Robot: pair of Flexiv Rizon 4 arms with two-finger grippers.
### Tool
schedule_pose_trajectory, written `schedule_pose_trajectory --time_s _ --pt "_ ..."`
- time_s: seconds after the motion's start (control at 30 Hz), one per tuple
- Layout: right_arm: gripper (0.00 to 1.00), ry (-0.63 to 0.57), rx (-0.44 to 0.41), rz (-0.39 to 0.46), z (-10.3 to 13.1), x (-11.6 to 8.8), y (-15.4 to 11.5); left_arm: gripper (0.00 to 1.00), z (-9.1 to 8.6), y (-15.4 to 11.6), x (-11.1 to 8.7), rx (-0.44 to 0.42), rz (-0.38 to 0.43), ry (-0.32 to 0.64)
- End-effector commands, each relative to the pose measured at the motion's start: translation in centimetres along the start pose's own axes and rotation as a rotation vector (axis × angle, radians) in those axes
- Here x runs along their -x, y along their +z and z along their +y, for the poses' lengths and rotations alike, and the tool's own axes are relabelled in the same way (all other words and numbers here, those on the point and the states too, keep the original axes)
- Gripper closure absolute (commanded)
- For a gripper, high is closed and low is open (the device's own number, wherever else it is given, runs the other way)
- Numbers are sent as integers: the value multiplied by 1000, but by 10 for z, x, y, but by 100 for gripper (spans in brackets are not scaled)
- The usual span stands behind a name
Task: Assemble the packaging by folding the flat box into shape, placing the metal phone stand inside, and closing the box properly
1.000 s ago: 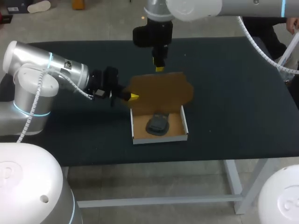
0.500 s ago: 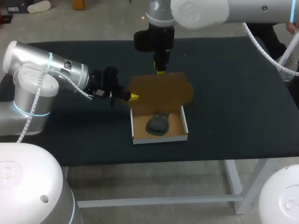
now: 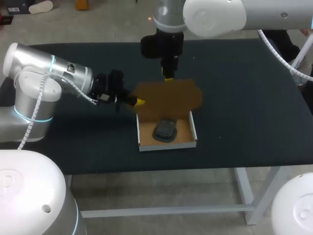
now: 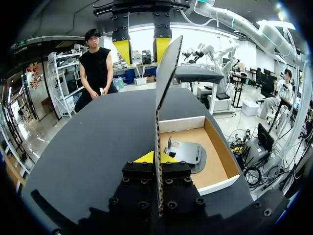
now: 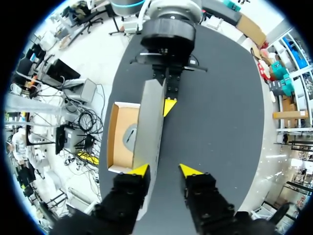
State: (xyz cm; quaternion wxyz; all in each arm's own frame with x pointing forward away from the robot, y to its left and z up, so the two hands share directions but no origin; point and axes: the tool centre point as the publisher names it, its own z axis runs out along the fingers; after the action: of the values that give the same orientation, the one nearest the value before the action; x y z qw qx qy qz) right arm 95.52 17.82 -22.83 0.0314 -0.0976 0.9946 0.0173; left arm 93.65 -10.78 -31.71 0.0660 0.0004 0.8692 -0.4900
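While our left gripper [image 3: 140,102] clamps the upright lid [image 3: 171,95] of the one box [image 3: 167,143], our right gripper [image 3: 168,77] hangs spread open above that lid; one phone stand [image 3: 165,130] lies inside the box.

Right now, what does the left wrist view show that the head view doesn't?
Only left wrist: both fingers of the left gripper on the raised brown cardboard lid, seen edge-on. Only head: the lid's broad face and the silver left arm. Both: the grey metal phone stand lying in the open white-walled box tray, and the right gripper at the lid's top edge.
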Motion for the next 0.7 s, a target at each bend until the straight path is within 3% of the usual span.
schedule_pose_trajectory --time_s 0.03,0.7 --pt "60 -1 0 -6 0 -4 3 100 2 2 1 2 4 0" --pt "56 5 -23 -36 1 -17 1 100 2 2 1 2 4 0"
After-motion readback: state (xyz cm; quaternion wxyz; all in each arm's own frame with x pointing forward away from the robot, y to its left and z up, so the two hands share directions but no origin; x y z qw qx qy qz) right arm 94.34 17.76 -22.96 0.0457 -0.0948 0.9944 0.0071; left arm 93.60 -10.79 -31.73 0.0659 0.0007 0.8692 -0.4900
